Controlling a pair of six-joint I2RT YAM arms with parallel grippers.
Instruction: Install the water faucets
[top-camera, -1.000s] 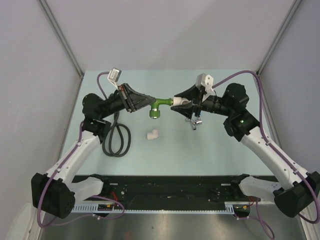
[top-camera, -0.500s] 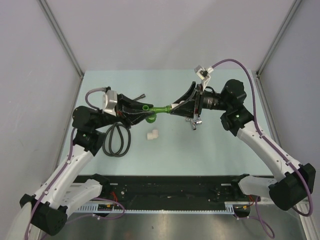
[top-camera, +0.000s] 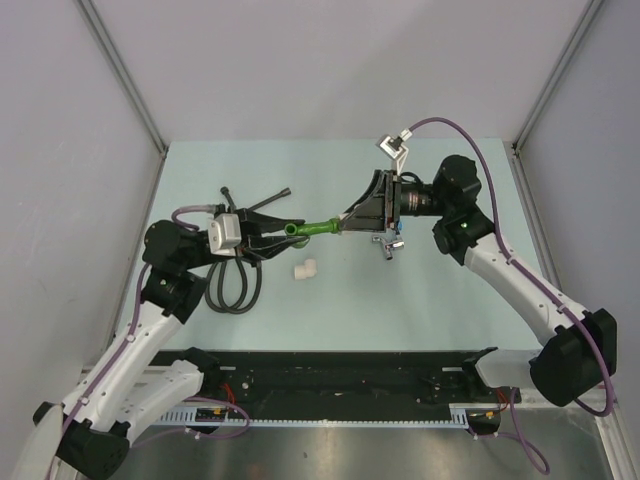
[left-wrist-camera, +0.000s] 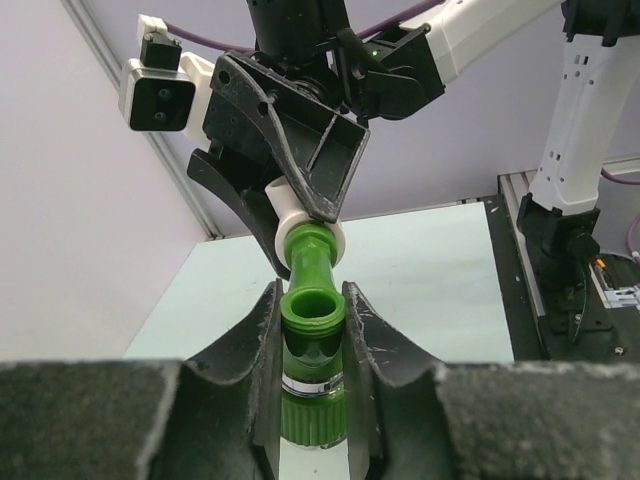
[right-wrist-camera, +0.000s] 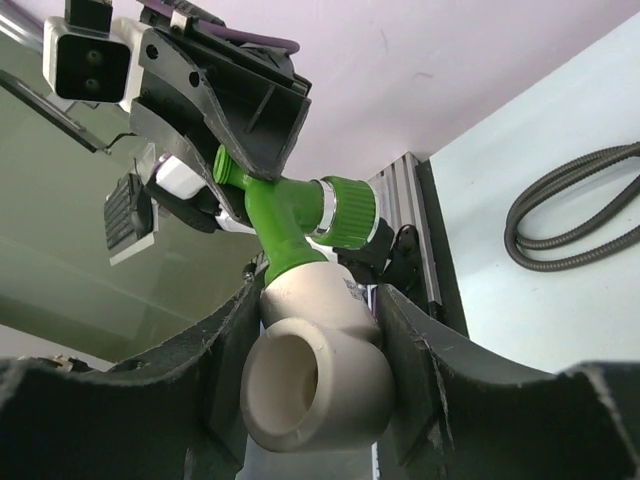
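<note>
The black hose (top-camera: 232, 282) lies looped on the table (top-camera: 450, 300) at the left, beside the left arm. The left gripper (left-wrist-camera: 311, 292) has its fingers (left-wrist-camera: 262, 335) closed on the green faucet (top-camera: 315, 228), pinching the body just behind the open green mouth. The faucet is held off the table, spanning the gap between the two grippers near the table's middle. Below it on the table a spare elbow (top-camera: 305, 268) lies alone, untouched. The faucet's right end meets the socket of a second white elbow (right-wrist-camera: 315, 370) — how deep it sits cannot be told. The right gripper (right-wrist-camera: 318, 300) clamps that elbow between both fingers. Just beneath this gripper the blue faucet (top-camera: 388, 243) lies on the table, partly hidden.
</note>
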